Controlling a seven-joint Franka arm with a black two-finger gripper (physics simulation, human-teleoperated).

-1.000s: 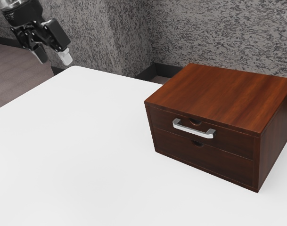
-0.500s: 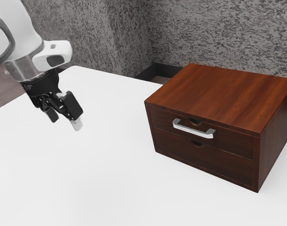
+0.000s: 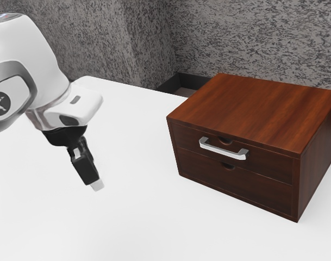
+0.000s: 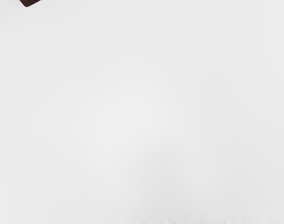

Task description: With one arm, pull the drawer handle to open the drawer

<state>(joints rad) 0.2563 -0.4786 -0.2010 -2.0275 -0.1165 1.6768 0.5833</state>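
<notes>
A dark wooden cabinet [image 3: 257, 109] with two drawers stands on the white table [image 3: 154, 217] at the exterior view's right. Its upper drawer [image 3: 236, 155] carries a silver bar handle [image 3: 223, 148] and sits flush with the front, shut. My gripper [image 3: 94, 182] hangs low over the table far to the handle's left, pointing down and toward the cabinet, open with nothing in it; its fingers line up one behind the other. A dark corner of the cabinet [image 4: 28, 2] shows at the wrist view's edge above bare table [image 4: 142, 121].
The lower drawer [image 3: 236, 185] has only a small notch and no handle. A speckled grey wall [image 3: 236, 32] rises behind the table, with a dark skirting gap [image 3: 176, 84] behind the cabinet. Open tabletop lies between my hand and the cabinet.
My arm has swung down from the upper left to just above the table and closer to the cabinet, and the hand has turned. The cabinet and its drawers have not moved.
</notes>
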